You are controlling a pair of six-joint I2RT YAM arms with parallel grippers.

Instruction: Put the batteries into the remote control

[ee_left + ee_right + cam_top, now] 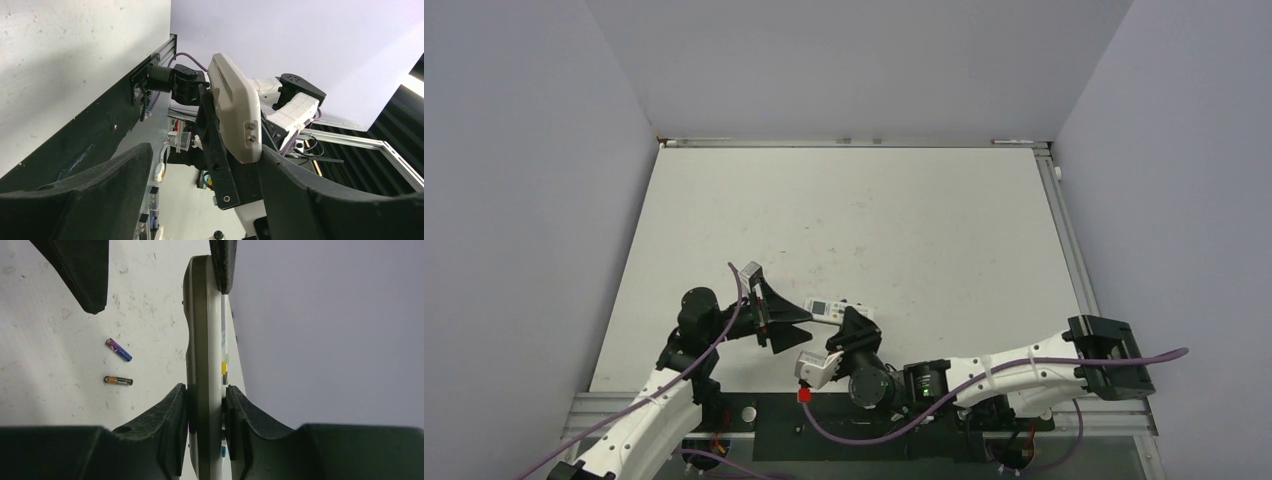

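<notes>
**Both grippers at the remote control: right gripper (206, 390) clamped on it, left gripper (206, 150) wide open**

The right gripper is closed on the remote control (202, 340). Its two black fingers (170, 410) press on the flat back and on the front, near one end of the handset. The remote control is held in the air over the near part of the bench (874, 220), between the two arms.

The left gripper is open, and its fingers stand on both sides of the free end of the remote control. In the right wrist view one left finger (223, 265) is at the front face, touching it or just beside it; I cannot tell which. The other left finger is well apart from the back.

The remote control is slim. Its back is greyish-beige, with a long shallow hollow and two small metal dots near the free end. Its front is white, and small coloured buttons show at the edge. In the top view the little screen is at the end towards the left gripper.

The purple-blue battery (118, 350) and the brownish-gold battery (118, 380) lie on the bench near each other, not touching, both apart from the remote control.
</notes>
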